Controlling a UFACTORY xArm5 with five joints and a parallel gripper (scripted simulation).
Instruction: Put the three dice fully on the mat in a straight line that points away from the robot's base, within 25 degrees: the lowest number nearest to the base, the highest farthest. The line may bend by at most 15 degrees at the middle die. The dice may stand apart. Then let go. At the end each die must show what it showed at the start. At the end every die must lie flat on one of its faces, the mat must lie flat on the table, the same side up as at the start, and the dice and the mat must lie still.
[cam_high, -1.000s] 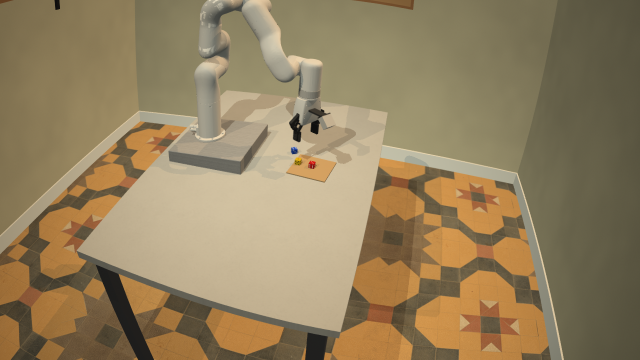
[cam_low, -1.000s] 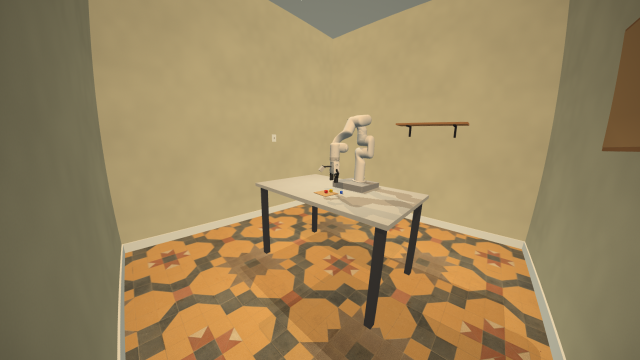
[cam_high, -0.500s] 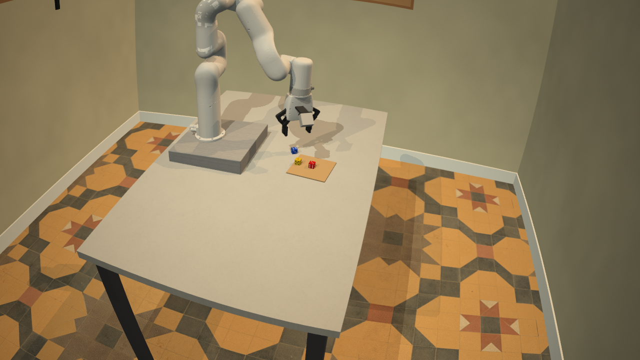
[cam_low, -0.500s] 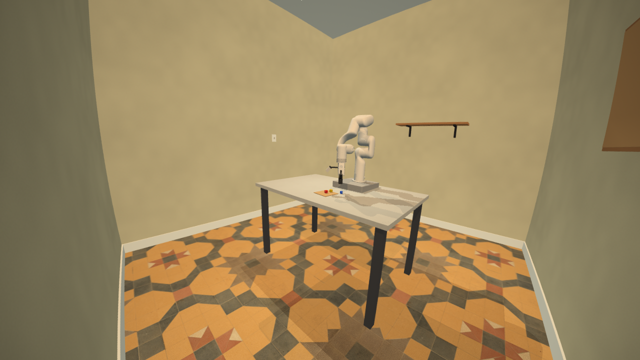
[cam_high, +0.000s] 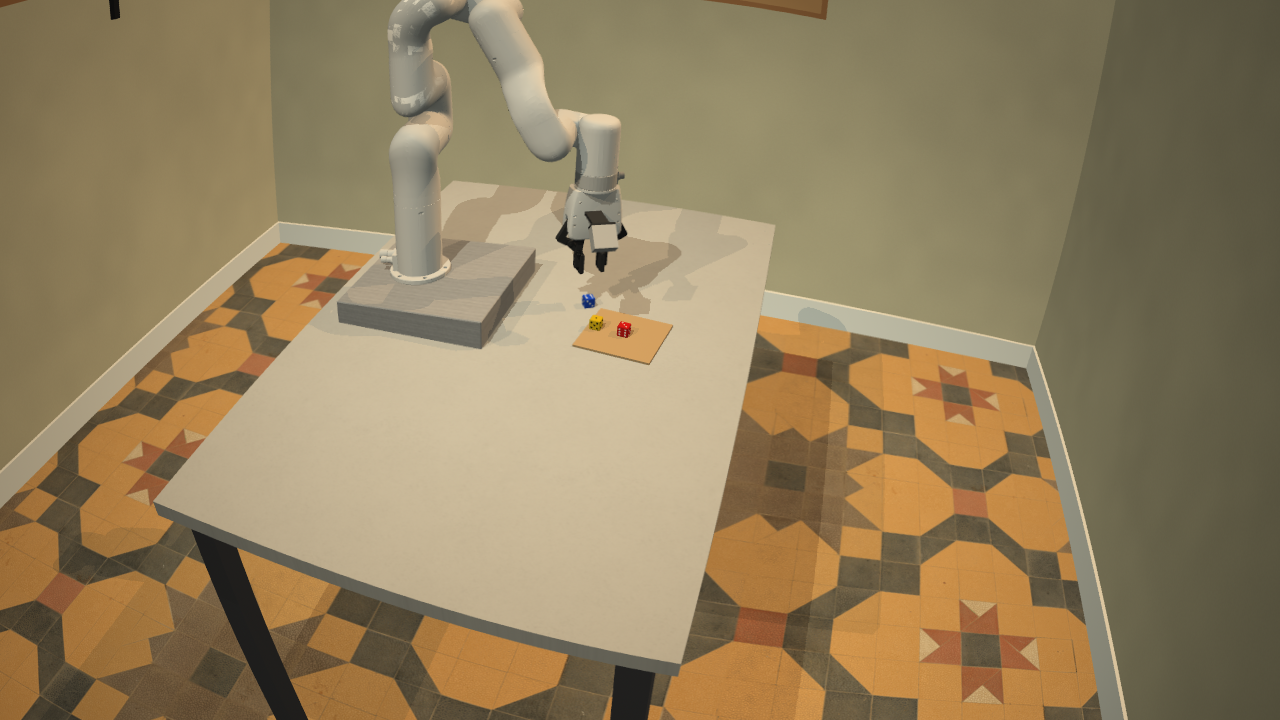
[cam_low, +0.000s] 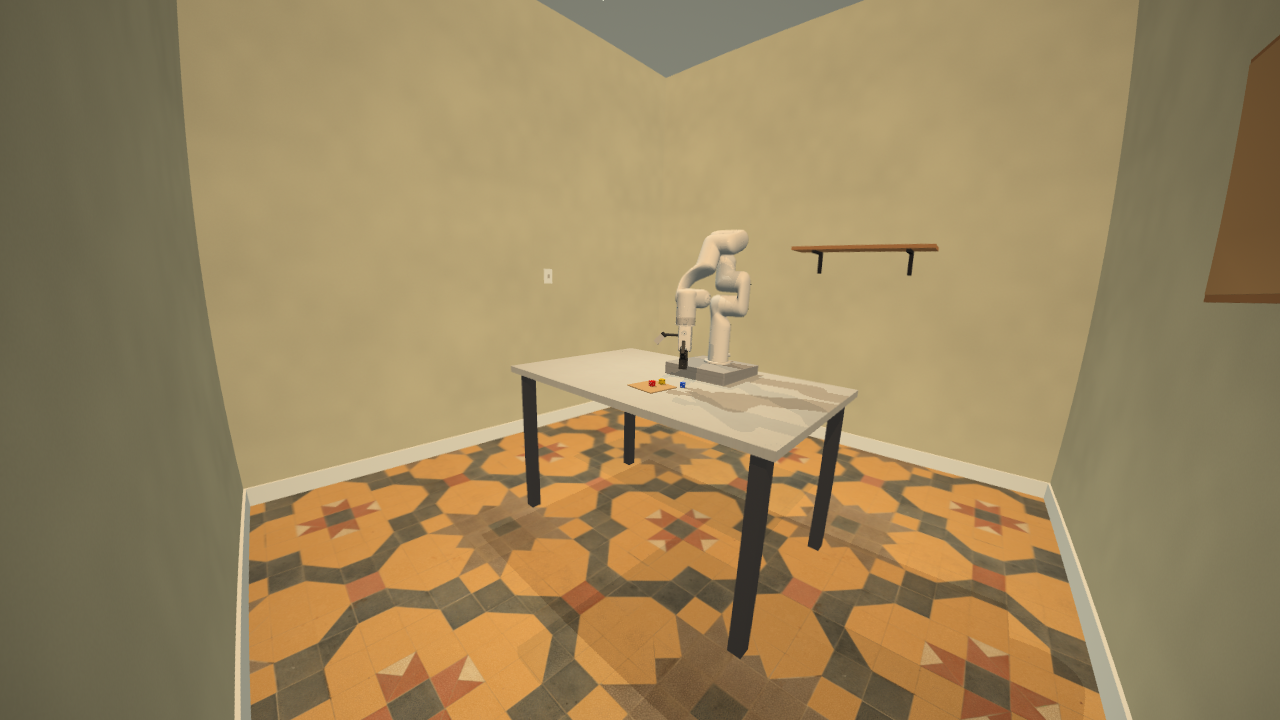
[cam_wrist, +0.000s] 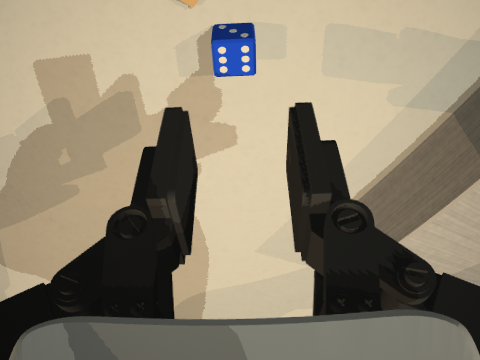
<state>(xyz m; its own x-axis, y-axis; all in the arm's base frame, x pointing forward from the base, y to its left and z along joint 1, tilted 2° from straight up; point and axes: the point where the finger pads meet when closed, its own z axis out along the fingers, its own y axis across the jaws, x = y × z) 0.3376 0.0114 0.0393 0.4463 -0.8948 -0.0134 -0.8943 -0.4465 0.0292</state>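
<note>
The blue die lies on the table off the mat; in the wrist view its larger face, which looks like the top, shows six, and a side shows three. The orange mat lies flat. The yellow die is on it near the base-side edge, the red die farther out; their pips are too small to read surely. My gripper is partly open and empty, above the table, with the blue die beyond its fingertips, in line with the gap.
The grey base block stands on the table, on the robot side of the dice. The yellow and red dice stand close to the blue one. Arm shadows fall across the table around the blue die.
</note>
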